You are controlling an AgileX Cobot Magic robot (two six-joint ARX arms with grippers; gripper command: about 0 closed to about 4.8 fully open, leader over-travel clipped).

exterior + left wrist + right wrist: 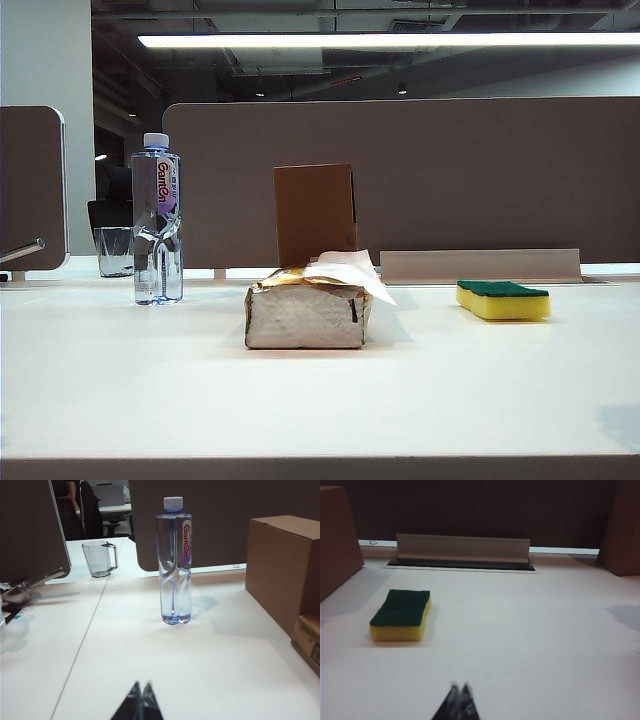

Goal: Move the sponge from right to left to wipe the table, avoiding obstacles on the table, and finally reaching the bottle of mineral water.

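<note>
So the sponge (503,300) sits green side up on the right of the white bench (320,400), nothing touching it. The tissue pack (308,312) is in the middle with the cardboard box (315,213) upright right behind it, and the bottle (157,220) stands off to the left, a glass (115,251) behind it. The left gripper (140,686) is held well above the bench facing the bottle, fingers together, empty. The right gripper (459,686) faces the sponge from well back, fingers together too.
</note>
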